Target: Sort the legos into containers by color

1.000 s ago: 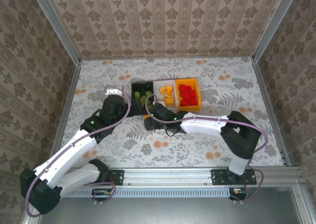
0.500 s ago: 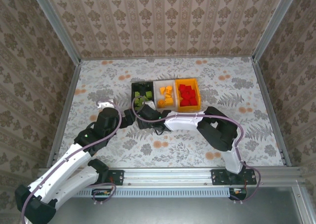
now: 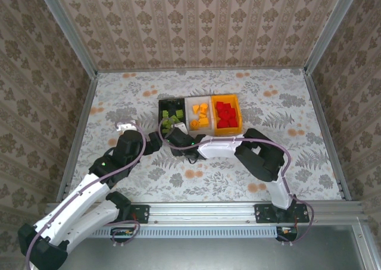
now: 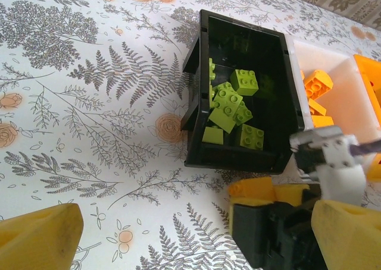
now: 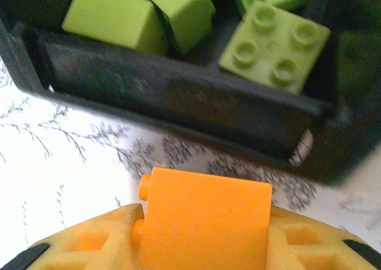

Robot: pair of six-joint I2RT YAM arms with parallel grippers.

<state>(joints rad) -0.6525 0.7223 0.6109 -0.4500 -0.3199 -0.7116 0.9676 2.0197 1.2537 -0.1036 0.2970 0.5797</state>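
Orange lego (image 5: 205, 217) in right end effector (image 5: 202, 249)

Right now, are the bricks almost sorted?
Nearly: lime green plastic bricks lie in the black bin, orange-yellow bricks in the white bin, red bricks in the orange bin. The right gripper holds one orange brick by the black bin; what's left: dropping it into the white bin.

Black bin (image 4: 238, 159) held lime bricks (image 4: 231, 103), white bin (image 3: 199, 99) orange-yellow bricks (image 3: 202, 109), orange bin (image 3: 228, 129) red bricks (image 3: 224, 112); one orange brick (image 5: 205, 219) was just outside.
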